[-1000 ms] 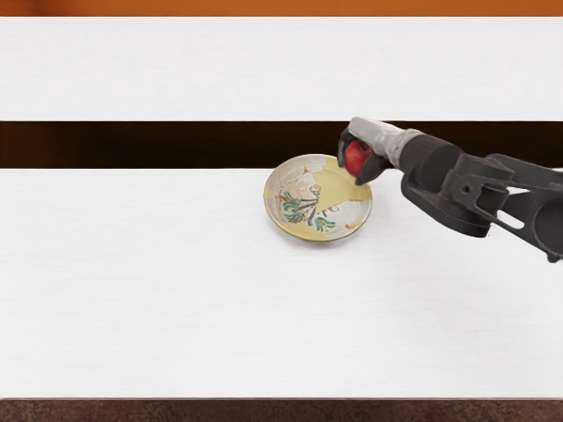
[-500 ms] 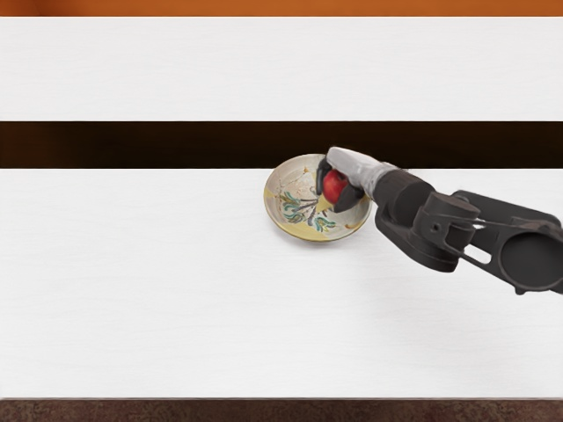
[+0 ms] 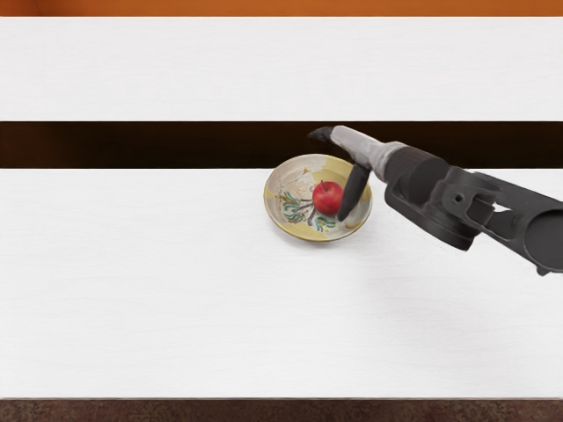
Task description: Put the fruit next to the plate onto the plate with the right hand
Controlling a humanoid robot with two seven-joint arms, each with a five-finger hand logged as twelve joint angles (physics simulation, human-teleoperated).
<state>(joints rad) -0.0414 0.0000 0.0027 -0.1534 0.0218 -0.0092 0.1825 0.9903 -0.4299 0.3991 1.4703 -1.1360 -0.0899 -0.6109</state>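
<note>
**FRUIT ON PLATE, RIGHT HAND UNCLASPED**

**1. Hand state.** I see the right hand (image 3: pixel 356 156) above the far right part of the plate (image 3: pixel 290 227), with its arm coming in from the right. The fingers (image 3: pixel 350 192) are spread apart and clamp nothing. One dark finger hangs down from the palm over the plate. Another points away to the left, past the plate's far rim. The left arm does not show.

**2. Fruit position.** The fruit (image 3: pixel 327 197) is red and round. It sits just below and left of the palm, inside the plate and a little right of its centre. It rests on the plate, not in the hand. The hanging finger lies just beside the fruit's right flank. I cannot tell from this view whether the two touch.

**3. Reason for the posture.** I judge the wide spread to be a release posture, leaving the plate to carry the fruit. The dished plate probably holds the fruit off-centre without letting it roll out.

**4. Progress.** By position, the placing looks done. What I judge to be left is withdrawal of the hand.

**5. Next move.** I would lift the hand straight up first, then back to the right, so the hanging finger clears the fruit before any sideways travel.

**6. Hazard.** A round fruit rolls easily. A sideways brush from that finger could push it leftward across the plate, or shift the plate on the table (image 3: pixel 176 290).
</note>
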